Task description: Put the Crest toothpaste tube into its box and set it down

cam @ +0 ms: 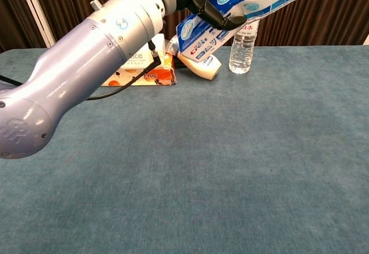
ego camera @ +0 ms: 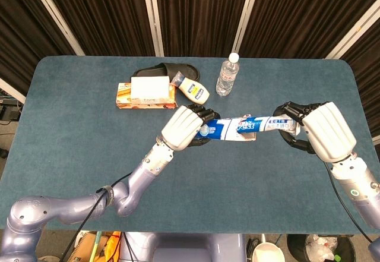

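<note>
Crest box (ego camera: 228,129): blue carton, held above the table between the two hands, lying roughly level in the head view; its open right end took in the tube. In the chest view the box (cam: 210,32) tilted up to the right.
Toothpaste tube (ego camera: 268,122): white and blue, its left part inside the box mouth, its right part sticking out toward the right hand.
Left hand (ego camera: 183,127): fingers wrapped around the left end of the box, gripping it.
Right hand (ego camera: 320,130): fingers curled on the right end of the tube, holding it.
Water bottle (ego camera: 226,75): clear plastic, white cap, upright at the far middle of the table; contents not readable.
Lotion bottle (ego camera: 193,90): cream with a yellow label, lying on its side just right of the tissue box.
Tissue box (ego camera: 146,94): orange and white, flat on the table, far left of centre.
Black slipper (ego camera: 165,71): behind the tissue box, touching it or nearly so.
Table (ego camera: 71,155): covered in blue-grey carpet-like cloth.
Room: dark pleated curtain (ego camera: 196,12) with pale slanted bars behind the table.
</note>
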Motion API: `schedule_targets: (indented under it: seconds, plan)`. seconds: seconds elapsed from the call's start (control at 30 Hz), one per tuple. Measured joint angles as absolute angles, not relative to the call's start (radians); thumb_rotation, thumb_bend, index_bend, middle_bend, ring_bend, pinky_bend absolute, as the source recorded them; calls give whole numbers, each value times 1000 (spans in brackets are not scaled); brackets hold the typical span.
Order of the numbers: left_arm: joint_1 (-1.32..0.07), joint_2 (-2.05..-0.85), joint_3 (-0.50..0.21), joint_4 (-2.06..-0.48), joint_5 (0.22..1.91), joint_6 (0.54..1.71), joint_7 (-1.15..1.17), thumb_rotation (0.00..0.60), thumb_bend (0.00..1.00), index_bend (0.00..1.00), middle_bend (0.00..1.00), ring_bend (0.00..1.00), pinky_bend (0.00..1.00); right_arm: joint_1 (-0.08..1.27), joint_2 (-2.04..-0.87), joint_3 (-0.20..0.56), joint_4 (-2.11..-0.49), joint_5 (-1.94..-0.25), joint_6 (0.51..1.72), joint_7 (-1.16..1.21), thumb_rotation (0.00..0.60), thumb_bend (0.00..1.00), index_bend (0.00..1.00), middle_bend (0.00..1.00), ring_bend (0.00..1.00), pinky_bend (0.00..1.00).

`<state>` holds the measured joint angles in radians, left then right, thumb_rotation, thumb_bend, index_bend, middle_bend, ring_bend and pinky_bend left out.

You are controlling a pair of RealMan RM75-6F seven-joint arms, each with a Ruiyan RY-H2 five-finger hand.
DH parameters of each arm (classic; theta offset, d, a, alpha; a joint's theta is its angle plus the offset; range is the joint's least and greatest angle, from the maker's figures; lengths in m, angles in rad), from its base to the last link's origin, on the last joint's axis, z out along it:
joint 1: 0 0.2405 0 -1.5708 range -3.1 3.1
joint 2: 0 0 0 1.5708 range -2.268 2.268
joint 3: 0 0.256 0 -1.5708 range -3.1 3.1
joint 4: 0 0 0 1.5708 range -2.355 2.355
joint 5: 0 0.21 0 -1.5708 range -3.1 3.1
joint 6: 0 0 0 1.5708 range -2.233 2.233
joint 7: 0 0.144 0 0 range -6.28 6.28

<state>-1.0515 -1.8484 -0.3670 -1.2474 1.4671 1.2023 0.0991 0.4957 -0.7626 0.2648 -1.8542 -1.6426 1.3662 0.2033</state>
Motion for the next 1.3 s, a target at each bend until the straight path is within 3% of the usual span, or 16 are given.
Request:
schedule_targets:
  seconds: [0.37, 0.5, 0.67, 0.93, 1.3]
  plan:
    - [-1084, -1877, -387, -1216, 1476, 1217, 83, 600, 392, 424, 535, 512, 562, 488, -738, 239, -1850, -1694, 1364, 273, 600, 595, 1000, 874, 785, 877]
    - [-1094, -1892, -391, -1200, 1477, 1222, 70, 600, 392, 423, 533, 511, 562, 486, -729, 234, -1845, -1709, 1370, 300, 600, 595, 976, 868, 727, 877]
    - [-1100, -1915, -394, -1176, 1477, 1241, 55, 600, 392, 420, 529, 510, 562, 484, -718, 225, -1829, -1740, 1379, 322, 600, 581, 801, 751, 589, 833]
    - [-1103, -1974, -417, -1140, 1448, 1276, 14, 600, 393, 410, 524, 509, 561, 479, -705, 212, -1805, -1794, 1405, 340, 600, 396, 442, 587, 427, 672]
    - [-1092, -2018, -404, -1084, 1451, 1318, -42, 600, 392, 408, 518, 504, 560, 459, -728, 212, -1770, -1810, 1474, 306, 600, 322, 240, 485, 365, 510]
